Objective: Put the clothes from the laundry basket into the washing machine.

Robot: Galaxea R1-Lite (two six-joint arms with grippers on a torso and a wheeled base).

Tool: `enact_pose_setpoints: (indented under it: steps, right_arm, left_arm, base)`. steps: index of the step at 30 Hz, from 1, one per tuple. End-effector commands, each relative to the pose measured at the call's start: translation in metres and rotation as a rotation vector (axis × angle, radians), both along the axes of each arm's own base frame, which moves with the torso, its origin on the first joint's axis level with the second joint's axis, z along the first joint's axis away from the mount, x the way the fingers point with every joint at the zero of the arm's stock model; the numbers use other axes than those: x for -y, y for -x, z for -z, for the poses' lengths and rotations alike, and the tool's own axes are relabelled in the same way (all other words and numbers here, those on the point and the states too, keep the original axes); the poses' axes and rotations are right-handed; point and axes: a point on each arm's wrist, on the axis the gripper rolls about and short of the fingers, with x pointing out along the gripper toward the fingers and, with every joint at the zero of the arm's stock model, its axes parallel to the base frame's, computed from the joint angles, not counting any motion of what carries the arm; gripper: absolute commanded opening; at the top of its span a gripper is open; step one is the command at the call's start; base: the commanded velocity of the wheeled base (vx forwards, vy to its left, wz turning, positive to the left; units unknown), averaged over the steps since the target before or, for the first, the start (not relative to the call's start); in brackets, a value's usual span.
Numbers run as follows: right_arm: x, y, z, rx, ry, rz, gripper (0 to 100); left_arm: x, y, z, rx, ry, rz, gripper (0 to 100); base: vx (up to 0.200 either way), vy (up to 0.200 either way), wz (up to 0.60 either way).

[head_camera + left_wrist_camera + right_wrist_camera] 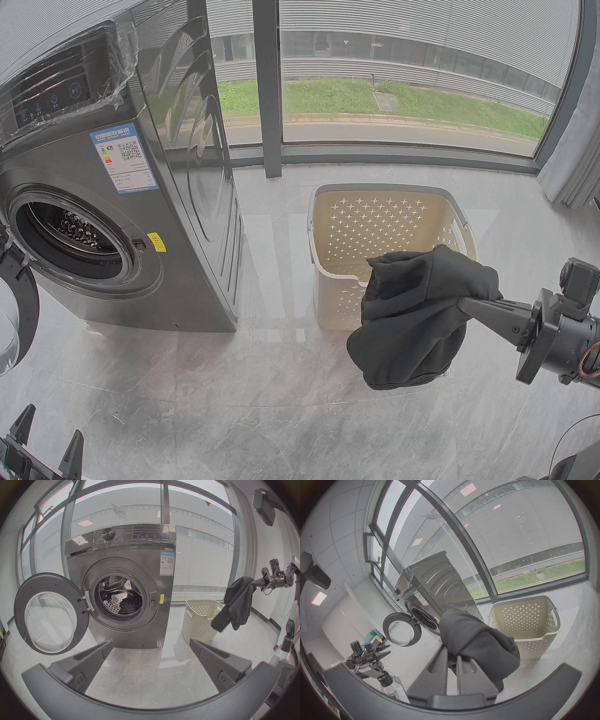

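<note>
your right end effector grips a dark garment beside the laundry basket; your left end effector is released, facing the open washing machine.

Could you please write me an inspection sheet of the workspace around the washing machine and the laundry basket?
Surface: glossy grey floor.
Job's things: washing machine with its door swung open and dark clothes in the drum; laundry basket upright beside it, no clothes seen inside; dark garment hanging in the air by the basket.
Clutter: nothing seen.
Grippers: right gripper shut on the dark garment; left gripper open, low, facing the machine.
Cables: thin cable looping by the right arm.
Surroundings: window wall behind; curtain at the right.
</note>
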Motion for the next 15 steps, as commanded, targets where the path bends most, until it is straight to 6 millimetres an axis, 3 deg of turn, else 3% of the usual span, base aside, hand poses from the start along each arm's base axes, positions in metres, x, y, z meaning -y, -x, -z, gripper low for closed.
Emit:
enact_pose_setpoints:
  steps: [1,15]
  right_arm:
    - [-0.0011,-0.0004,0.0008,-0.005,0.002,-0.004,0]
    - [-0.0044,-0.0049,0.0046,-0.026,0.014,-0.001,0]
  left_arm:
    - [0.0000,-0.0002,0.0038,-0.003,0.001,-0.001,100]
    - [0.0000,-0.0002,0.0038,-0.003,0.002,-0.001,100]
  base:
    - [0.000,0.200,0.00]
    - [0.000,0.200,0.00]
